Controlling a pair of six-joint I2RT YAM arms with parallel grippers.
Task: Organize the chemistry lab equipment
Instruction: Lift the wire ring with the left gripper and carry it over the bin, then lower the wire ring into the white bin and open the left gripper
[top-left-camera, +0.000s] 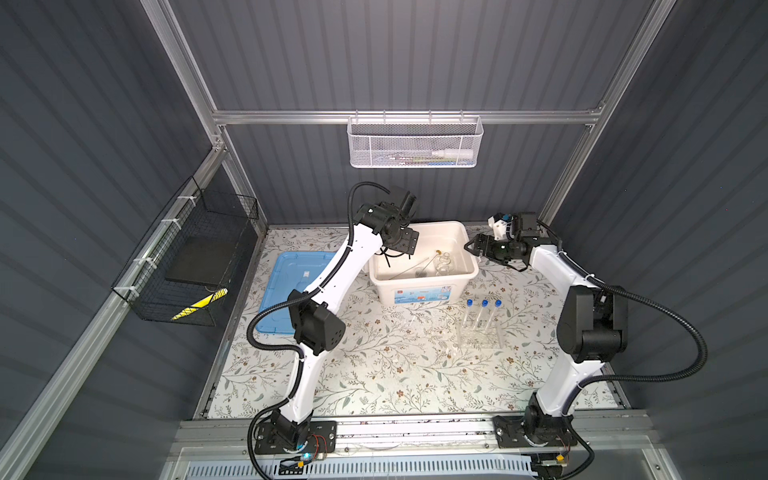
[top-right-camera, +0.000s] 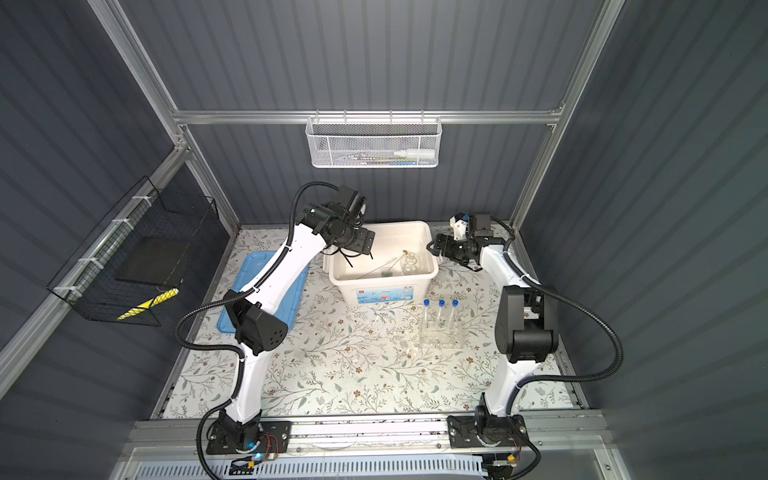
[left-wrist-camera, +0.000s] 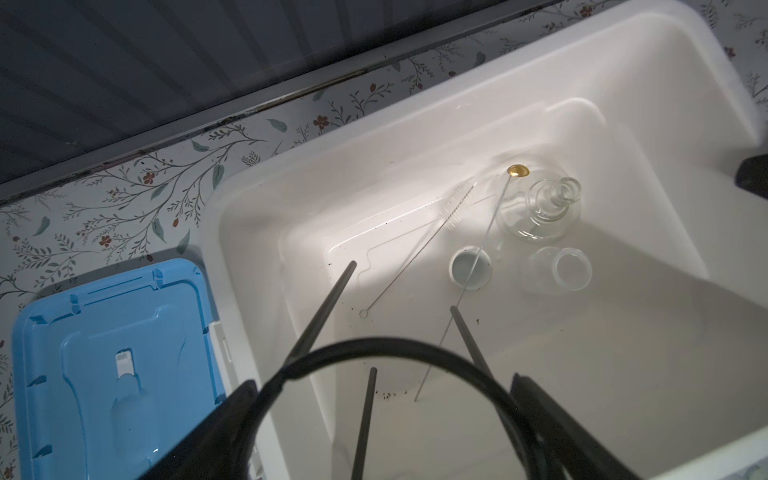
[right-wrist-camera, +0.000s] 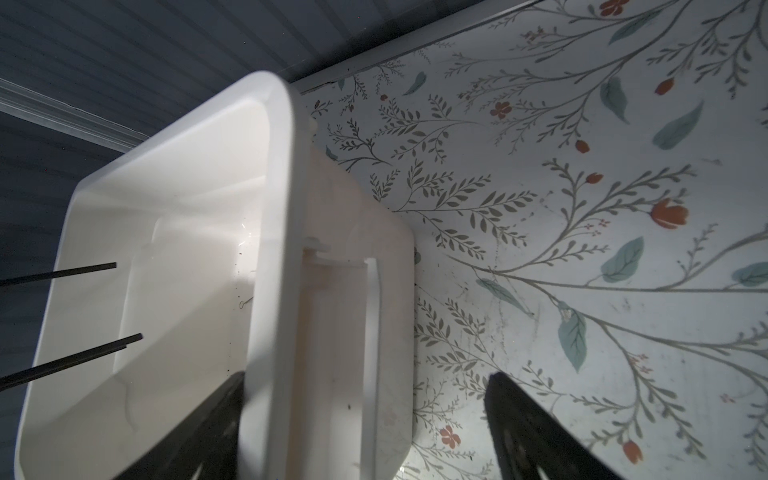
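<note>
My left gripper (top-left-camera: 405, 248) (left-wrist-camera: 382, 382) hangs over the left end of the white bin (top-left-camera: 424, 281) (left-wrist-camera: 216, 232), shut on the black wire ring tripod (left-wrist-camera: 395, 347) (top-left-camera: 386, 259). The ring spans both fingers and the legs point down into the bin. On the bin floor lie a clear flask (left-wrist-camera: 540, 208), a tipped beaker (left-wrist-camera: 557, 270), a tiny white dish (left-wrist-camera: 457, 274), a thin rod (left-wrist-camera: 440, 340) and a thin brush (left-wrist-camera: 415, 257). My right gripper (top-left-camera: 471, 245) (right-wrist-camera: 365, 378) is open, straddling the bin's right wall (right-wrist-camera: 282, 208). Three blue-capped test tubes (top-left-camera: 484, 316) stand in the clear rack (top-left-camera: 480, 338).
A blue lid (top-left-camera: 291, 282) lies flat left of the bin. A white mesh basket (top-left-camera: 415, 141) with a white squeeze bottle hangs on the back rail. A black wire basket (top-left-camera: 187, 257) hangs on the left wall. Floral tabletop (top-left-camera: 374, 374) stretches in front of the bin.
</note>
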